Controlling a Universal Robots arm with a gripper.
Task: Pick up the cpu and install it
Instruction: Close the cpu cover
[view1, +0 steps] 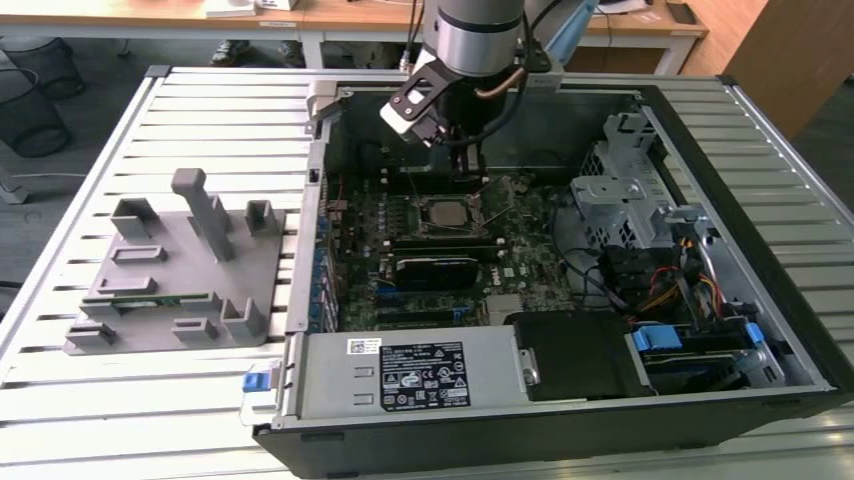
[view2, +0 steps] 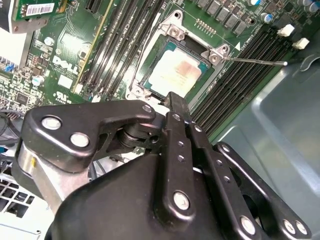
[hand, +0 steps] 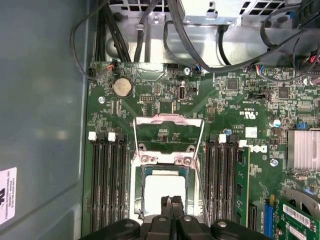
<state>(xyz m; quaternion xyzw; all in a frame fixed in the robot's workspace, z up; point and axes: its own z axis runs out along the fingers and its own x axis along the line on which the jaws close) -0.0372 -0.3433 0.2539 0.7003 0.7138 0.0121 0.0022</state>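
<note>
On a slatted metal table (view1: 80, 420), with wooden desks (view1: 160, 15) behind: an open computer case (view1: 561, 440), motherboard (view1: 527, 235) face up. Seated flat in the socket (hand: 136, 200) at mid-board, the cpu (hand: 162, 192), silvery top showing. Just beyond the socket, the load plate (hand: 169, 131), standing open. Poised just above the socket, the gripper (hand: 173, 201), fingers pressed together and holding nothing. Flanking the socket on both sides, dark memory slots (hand: 107, 180). Well apart from the socket, past the case wall on the exterior view's left, a grey moulded fixture (view1: 174, 270). Open air between the gripper and the socket. Crowding in from the exterior view's right, cables (view1: 601, 280) and a metal drive cage (view1: 627, 190).
</note>
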